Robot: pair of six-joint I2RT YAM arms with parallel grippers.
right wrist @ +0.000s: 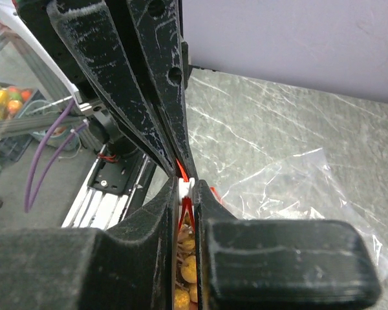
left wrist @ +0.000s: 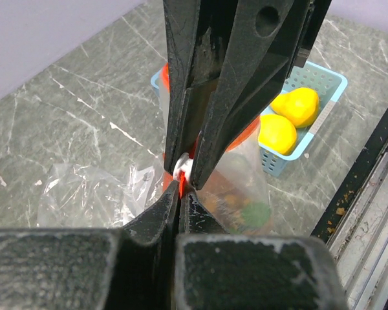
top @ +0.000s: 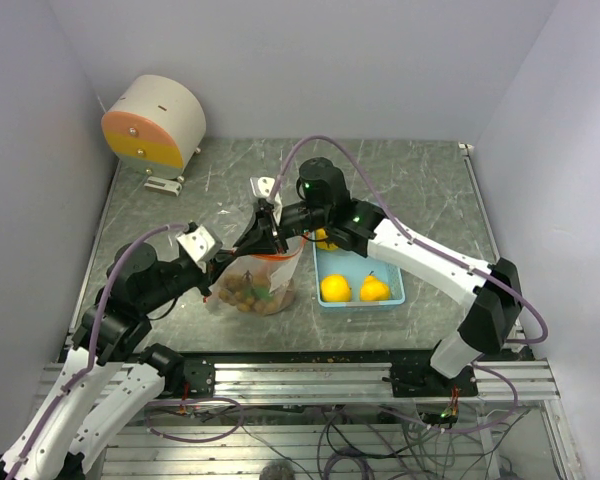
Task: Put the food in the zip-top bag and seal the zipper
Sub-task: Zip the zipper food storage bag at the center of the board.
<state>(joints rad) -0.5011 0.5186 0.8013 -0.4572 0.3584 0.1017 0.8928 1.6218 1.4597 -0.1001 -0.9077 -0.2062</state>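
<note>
Left gripper [left wrist: 179, 205] and right gripper [right wrist: 188, 197], tip to tip, both pinch the zip-top bag [top: 282, 276] by its zipper [right wrist: 180, 169]; brown food [top: 248, 292] hangs below.

Left hand [top: 233, 256] and right hand [top: 276, 238] meet atop the zip-top bag [top: 257, 285].

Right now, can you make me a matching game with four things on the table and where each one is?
Things:
1. yellow fruits
2. brown balls
3. left gripper
4. cream and orange drum

Places or states:
A. inside the zip-top bag
B. at the far left corner of the table
C. in the light blue tray
D. pinched shut on the bag's top edge

Right pairs: 1-C, 2-A, 3-D, 4-B
</note>
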